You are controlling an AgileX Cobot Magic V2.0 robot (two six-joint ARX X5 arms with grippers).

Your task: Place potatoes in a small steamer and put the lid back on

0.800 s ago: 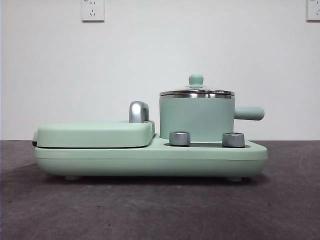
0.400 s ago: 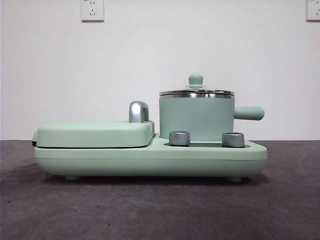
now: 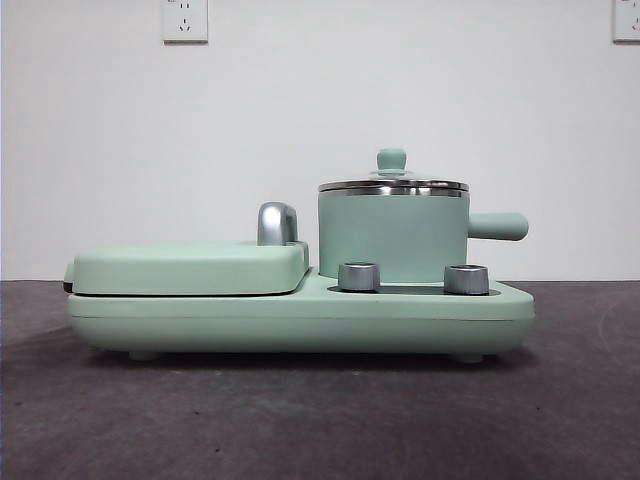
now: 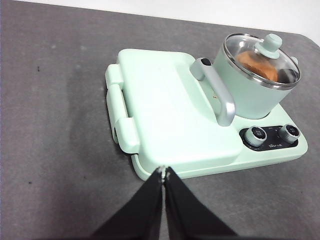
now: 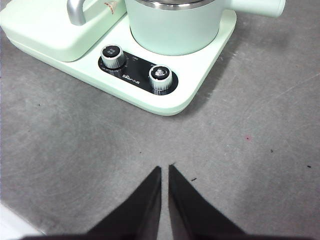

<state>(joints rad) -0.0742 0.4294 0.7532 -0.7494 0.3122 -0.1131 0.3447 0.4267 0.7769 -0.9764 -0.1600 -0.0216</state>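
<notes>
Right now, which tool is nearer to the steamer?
The right one. Both are shut and hang over the table, clear of the appliance. The left tool is off the griddle cover's end, away from the steamer; the right tool faces the dials' side.

White wall, two sockets, grey tabletop

Mint-green cooker base on the grey counter, flat griddle cover shut, chrome handle, two silver dials
</notes>
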